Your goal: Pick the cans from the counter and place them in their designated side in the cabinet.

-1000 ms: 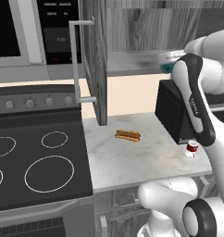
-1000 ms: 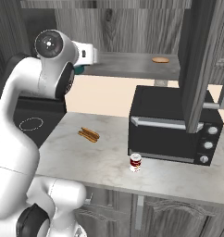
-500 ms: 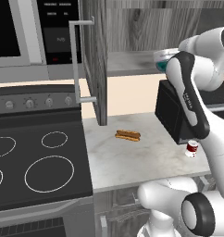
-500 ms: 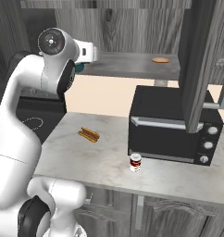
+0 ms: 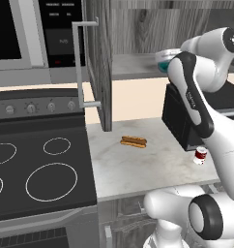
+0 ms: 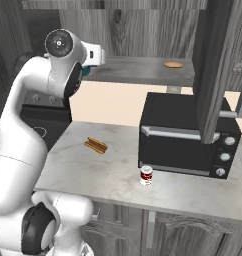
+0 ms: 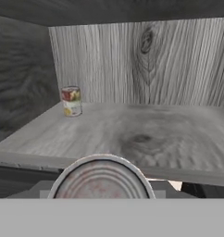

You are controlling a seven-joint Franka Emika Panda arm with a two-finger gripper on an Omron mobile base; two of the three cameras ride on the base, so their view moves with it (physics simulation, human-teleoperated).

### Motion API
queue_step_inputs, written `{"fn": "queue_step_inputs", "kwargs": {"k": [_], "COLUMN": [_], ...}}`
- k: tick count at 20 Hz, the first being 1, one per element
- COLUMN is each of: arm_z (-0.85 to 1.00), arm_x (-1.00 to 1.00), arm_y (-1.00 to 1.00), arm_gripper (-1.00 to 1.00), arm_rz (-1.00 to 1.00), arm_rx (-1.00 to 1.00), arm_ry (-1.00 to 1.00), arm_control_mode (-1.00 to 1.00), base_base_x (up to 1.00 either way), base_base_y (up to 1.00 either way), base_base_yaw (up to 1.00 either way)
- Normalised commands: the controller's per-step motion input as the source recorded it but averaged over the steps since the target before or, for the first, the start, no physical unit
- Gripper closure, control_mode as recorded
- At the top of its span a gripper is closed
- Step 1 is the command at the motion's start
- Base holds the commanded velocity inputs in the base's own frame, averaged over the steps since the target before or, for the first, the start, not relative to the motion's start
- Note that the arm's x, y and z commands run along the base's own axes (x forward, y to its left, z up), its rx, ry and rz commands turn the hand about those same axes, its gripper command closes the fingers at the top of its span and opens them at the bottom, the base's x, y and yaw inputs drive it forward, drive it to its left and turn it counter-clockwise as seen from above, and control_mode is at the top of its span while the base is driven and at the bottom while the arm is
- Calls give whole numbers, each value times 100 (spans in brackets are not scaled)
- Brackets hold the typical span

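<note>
Since a moment ago the arm has swung farther toward the cabinet (image 6: 143,70), bringing the teal can (image 5: 163,62) up to the front edge of the shelf (image 7: 132,134). The tool (image 7: 101,196) is closed on this can, whose silver top sits at the bottom of the hand view, just short of the shelf's lip. Deep in the shelf's far left corner stands another can with a red and yellow label (image 7: 71,101), upright against the back wall. A flat brown item (image 6: 173,64) lies toward the shelf's right end. Down on the bench (image 6: 108,175), the red can (image 6: 147,175) stands upright near the front edge, just before the black oven (image 6: 188,135). The hot dog (image 6: 96,145) lies toward the bench's left side. The open cabinet door (image 5: 99,63) with its bar handle (image 5: 80,63) hangs left of the arm.
</note>
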Motion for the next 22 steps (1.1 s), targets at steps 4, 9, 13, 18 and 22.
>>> {"fn": "queue_step_inputs", "kwargs": {"k": [4,9,13,18,22], "arm_z": [0,0,0,0,0], "arm_x": [19,21,22,21,23], "arm_y": [10,12,13,11,13], "arm_gripper": [100,100,100,100,100], "arm_rz": [1,1,1,1,1], "arm_rx": [1,2,1,1,2], "arm_ry": [0,0,0,2,3], "arm_control_mode": [-100,-100,-100,-100,-100], "base_base_x": [0,0,0,0,0], "base_base_y": [0,0,0,0,0], "base_base_yaw": [0,0,0,0,0]}}
